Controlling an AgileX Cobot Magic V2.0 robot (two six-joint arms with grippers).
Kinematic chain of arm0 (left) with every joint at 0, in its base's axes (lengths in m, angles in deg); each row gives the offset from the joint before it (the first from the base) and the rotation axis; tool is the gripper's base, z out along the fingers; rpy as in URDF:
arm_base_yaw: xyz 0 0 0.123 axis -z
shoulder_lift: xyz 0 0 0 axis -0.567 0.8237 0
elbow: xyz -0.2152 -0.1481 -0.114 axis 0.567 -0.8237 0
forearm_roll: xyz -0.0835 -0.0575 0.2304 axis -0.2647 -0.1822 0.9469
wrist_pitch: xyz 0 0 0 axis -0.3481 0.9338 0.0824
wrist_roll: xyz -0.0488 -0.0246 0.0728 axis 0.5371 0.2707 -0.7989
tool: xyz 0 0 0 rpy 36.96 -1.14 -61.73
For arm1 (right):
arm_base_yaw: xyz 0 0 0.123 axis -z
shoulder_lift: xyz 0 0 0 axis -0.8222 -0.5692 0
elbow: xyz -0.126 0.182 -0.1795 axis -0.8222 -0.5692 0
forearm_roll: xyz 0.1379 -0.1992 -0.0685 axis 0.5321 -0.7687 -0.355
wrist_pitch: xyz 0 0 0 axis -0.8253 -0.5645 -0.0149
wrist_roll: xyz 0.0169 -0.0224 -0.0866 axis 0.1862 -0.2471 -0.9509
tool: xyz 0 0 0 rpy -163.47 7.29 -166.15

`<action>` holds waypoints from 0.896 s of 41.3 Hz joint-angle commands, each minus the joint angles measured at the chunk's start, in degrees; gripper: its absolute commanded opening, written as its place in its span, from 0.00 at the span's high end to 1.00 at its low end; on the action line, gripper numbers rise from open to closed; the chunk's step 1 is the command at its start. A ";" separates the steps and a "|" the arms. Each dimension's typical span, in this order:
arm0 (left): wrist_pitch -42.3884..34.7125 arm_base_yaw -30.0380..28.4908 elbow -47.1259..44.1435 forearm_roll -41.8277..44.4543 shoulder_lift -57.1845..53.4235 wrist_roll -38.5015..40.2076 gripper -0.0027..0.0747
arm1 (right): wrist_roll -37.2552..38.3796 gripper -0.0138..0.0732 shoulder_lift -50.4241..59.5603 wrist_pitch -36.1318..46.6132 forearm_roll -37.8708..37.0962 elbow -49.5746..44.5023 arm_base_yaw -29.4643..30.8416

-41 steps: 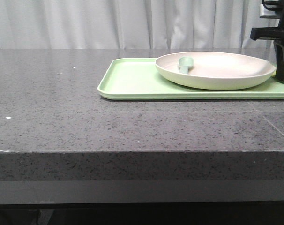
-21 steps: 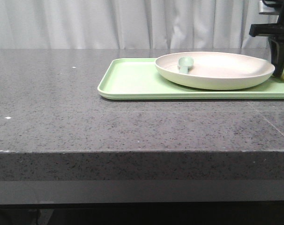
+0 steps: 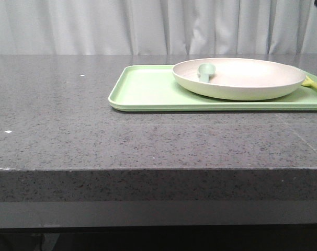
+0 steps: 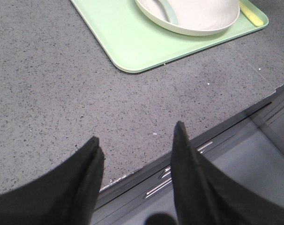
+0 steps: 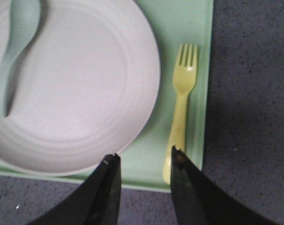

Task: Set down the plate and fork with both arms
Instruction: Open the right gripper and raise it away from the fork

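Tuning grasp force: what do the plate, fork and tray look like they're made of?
Plate: cream-beige, matte, faint concentric rings, thick rounded rim; probably moulded plastic or melamine, ceramic not ruled out.
Fork: yellow, soft sheen, thick stubby tines; looks like plastic.
Tray: light green, smooth, rounded raised lip, uniform colour; likely plastic.

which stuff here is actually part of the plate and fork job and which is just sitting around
Part of the job:
- plate, resting on the tray
- fork, lying on the tray beside the plate
- left gripper, open, over the bare counter
- right gripper, open, above the fork's handle end

Just sitting around:
- spoon, in the plate
- green tray
- counter
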 commanded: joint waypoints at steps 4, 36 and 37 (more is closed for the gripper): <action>-3.26 -0.14 1.55 -1.80 -0.11 -0.13 0.53 | -1.35 0.50 13.16 2.51 0.51 -7.64 -1.87; -3.26 -0.14 1.55 -1.28 -0.11 -0.13 0.53 | -2.68 0.50 55.96 16.02 0.49 -41.51 -9.31; -3.26 -0.14 1.55 -1.16 -0.11 -0.13 0.53 | -2.68 0.50 56.30 16.10 0.27 -41.74 -9.31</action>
